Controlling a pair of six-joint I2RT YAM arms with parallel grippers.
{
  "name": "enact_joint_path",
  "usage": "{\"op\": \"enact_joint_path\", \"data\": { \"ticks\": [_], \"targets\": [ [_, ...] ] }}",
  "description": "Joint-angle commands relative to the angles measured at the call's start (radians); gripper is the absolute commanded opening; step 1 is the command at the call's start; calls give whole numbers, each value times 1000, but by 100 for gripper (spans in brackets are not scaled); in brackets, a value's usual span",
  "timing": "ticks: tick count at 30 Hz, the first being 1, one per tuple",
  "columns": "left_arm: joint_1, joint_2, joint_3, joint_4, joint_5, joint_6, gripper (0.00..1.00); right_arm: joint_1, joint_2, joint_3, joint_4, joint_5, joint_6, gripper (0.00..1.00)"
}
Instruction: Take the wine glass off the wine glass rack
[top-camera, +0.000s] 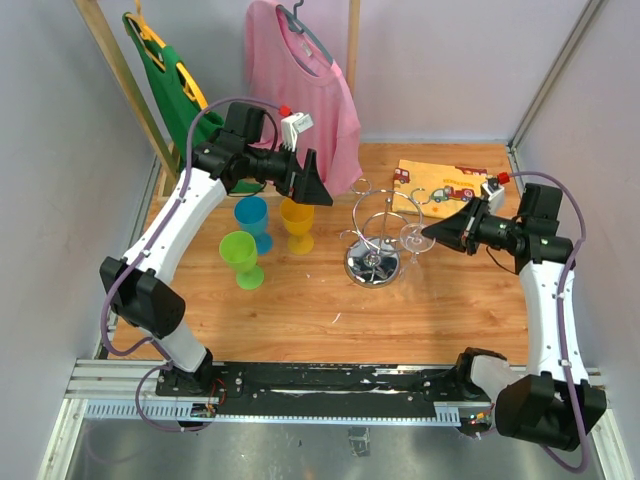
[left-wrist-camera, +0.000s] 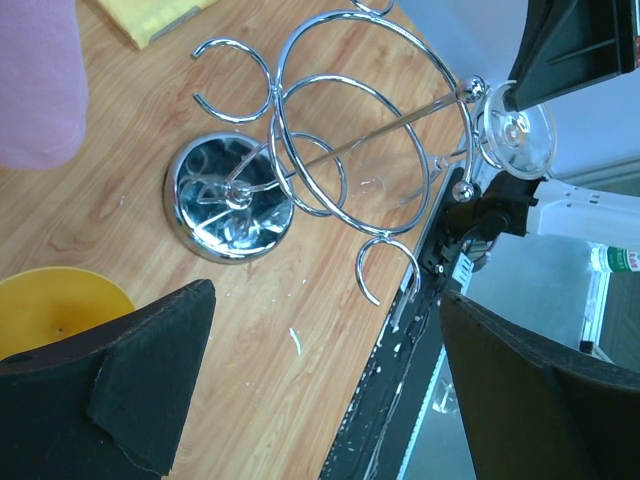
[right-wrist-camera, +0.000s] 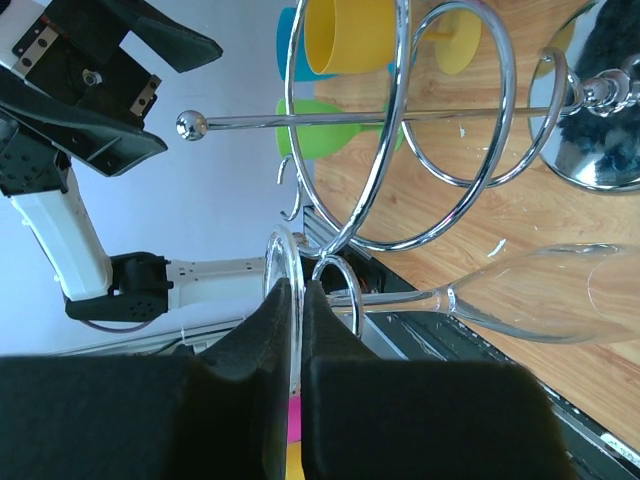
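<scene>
right hand (right-wrist-camera: 296, 310) clamps the wine glass (right-wrist-camera: 470, 300) by its foot; draw it straight out of the wine glass rack (right-wrist-camera: 400, 119) loop, stem level. left hand (top-camera: 318, 190) hangs open.

2 white arms (top-camera: 185, 215) with black joints, black jaws and purple cables (top-camera: 112, 300).

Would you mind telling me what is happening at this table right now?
The right claw is shut on the foot of the clear wine glass, which hangs upside down with its stem in a hook of the chrome wine glass rack. The left claw hangs open near the yellow cup, holding nothing.
</scene>
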Motion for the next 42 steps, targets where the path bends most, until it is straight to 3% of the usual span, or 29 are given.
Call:
{"op": "enact_joint_path", "data": {
  "ticks": [1,33,42],
  "targets": [
    [-15,14,8,-5,30,1,99,-18,-40,-12,-18,-57,-6,1],
    [-43,39,44,-17,42,3,99,-110,-157,-5,-186,-82,-58,1],
    [-43,33,43,-17,46,5,99,-110,-135,134,-463,-21,-231,1]
  ]
}}
